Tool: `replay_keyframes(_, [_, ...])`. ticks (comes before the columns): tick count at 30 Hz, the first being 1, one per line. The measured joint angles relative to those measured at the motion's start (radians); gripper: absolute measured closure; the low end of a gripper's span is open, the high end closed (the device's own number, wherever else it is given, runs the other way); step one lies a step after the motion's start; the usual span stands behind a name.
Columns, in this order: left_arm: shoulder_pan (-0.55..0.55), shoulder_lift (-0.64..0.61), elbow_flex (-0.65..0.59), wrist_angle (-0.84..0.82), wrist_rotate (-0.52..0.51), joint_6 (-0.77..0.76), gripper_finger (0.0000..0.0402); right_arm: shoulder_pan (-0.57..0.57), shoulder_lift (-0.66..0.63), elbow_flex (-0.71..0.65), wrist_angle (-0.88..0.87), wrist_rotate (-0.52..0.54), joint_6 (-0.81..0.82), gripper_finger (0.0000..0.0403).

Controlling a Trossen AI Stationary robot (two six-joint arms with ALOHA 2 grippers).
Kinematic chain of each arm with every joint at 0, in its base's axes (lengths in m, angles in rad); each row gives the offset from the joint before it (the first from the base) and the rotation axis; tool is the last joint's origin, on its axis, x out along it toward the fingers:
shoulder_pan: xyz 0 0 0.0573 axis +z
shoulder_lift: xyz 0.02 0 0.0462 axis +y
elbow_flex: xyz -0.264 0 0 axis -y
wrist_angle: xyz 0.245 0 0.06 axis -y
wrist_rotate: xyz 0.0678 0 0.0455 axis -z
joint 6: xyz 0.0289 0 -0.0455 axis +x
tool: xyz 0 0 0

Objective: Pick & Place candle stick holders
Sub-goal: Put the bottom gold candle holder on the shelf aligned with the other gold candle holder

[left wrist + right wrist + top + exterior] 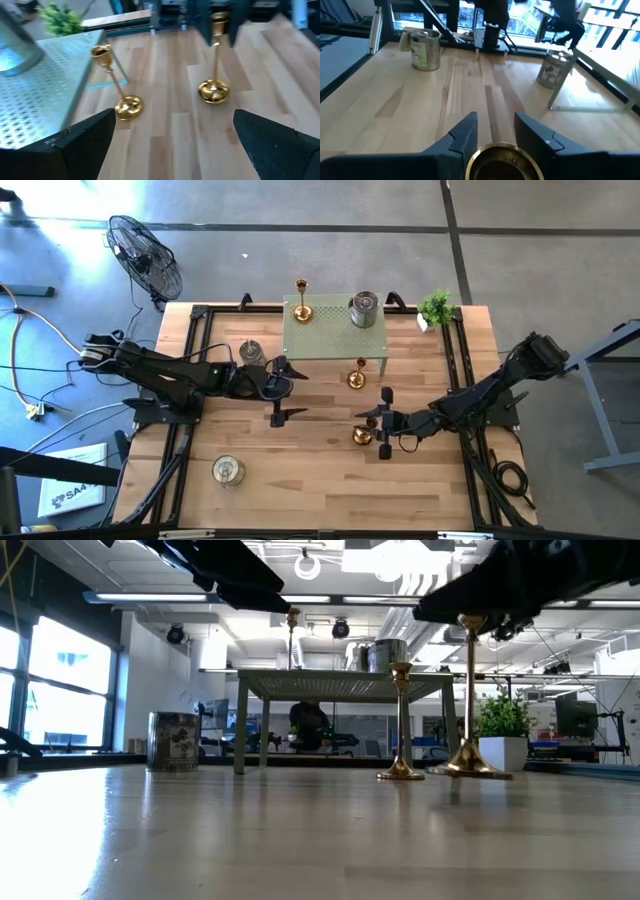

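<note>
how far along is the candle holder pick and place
Done, apparently: one gold holder and one silver jar stand on the green perforated stand. In hand: right gripper closed around a gold holder. Left: a gold holder and two silver jars on the table.

Overhead camera straight down; low camera level across table (300, 840); wrist cameras close, forward.

A white sheet (72, 488) lying on the floor left of the bench (300, 470) carries dark print beginning "SAA"; the rest is too small to read. The labels on the silver-grey jars (425, 49) cannot be made out.
</note>
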Motion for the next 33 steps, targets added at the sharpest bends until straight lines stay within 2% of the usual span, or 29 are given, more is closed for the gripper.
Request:
replay_keyframes(3, [0.000, 0.000, 0.000, 0.000, -0.045, 0.000, 0.0002, 0.000, 0.000, 0.043, -0.036, 0.000, -0.030, 0.0291])
replay_keyframes(14, [0.000, 0.029, 0.001, 0.054, 0.024, 0.026, 0.0002, 0.000, 0.000, 0.253, -0.275, 0.001, -0.160, 0.0291])
replay_keyframes(18, [0.000, 0.105, 0.001, 0.191, 0.127, 0.023, 0.0002, 0.000, 0.000, 0.313, -0.315, 0.003, -0.213, 0.0291])
replay_keyframes(21, [-0.001, 0.185, 0.002, 0.357, 0.175, -0.001, 0.0002, 0.000, 0.000, 0.345, -0.337, 0.002, -0.243, 0.0291])
replay_keyframes(23, [0.000, 0.233, 0.002, 0.444, 0.175, -0.021, 0.0002, 0.000, 0.000, 0.360, -0.343, 0.002, -0.256, 0.0291])
replay_keyframes(27, [0.000, 0.306, 0.001, 0.511, 0.161, -0.037, 0.0002, 0.000, 0.000, 0.373, -0.349, 0.000, -0.274, 0.0291])
replay_keyframes(33, [0.000, 0.358, 0.001, 0.577, 0.050, -0.045, 0.0002, -0.003, 0.000, 0.373, -0.351, 0.000, -0.280, 0.0291])
